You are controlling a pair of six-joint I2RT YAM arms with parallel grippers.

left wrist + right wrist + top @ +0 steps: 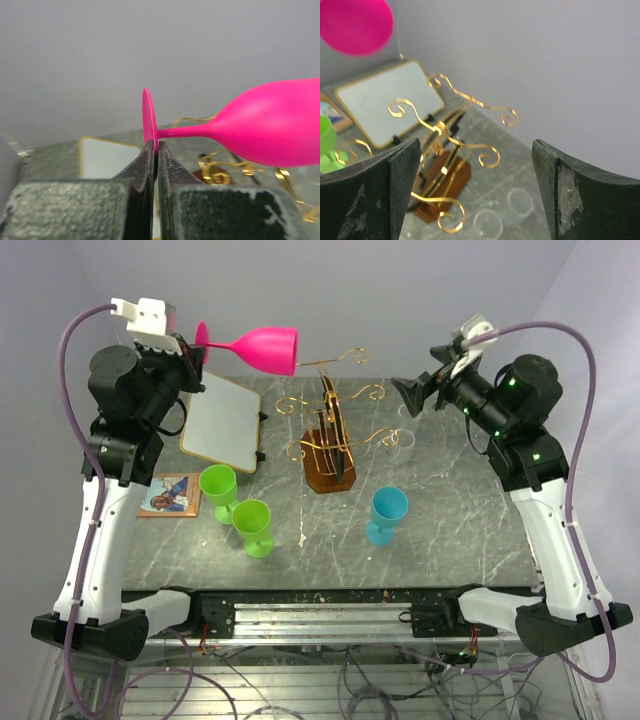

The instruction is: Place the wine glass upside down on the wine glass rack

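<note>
My left gripper is shut on the round foot of a pink wine glass and holds it lying sideways, high in the air, bowl pointing right toward the gold wire rack. In the left wrist view the fingers pinch the foot's edge, and the pink glass stretches right above the rack's scrolls. The rack stands on a dark brown wooden base mid-table. My right gripper is open and empty, held high to the right of the rack; its view shows the rack and the pink bowl.
Two green plastic glasses and a blue one stand in front of the rack. Clear glasses lie right of it. A gold-framed mirror and a picture card lie at the left.
</note>
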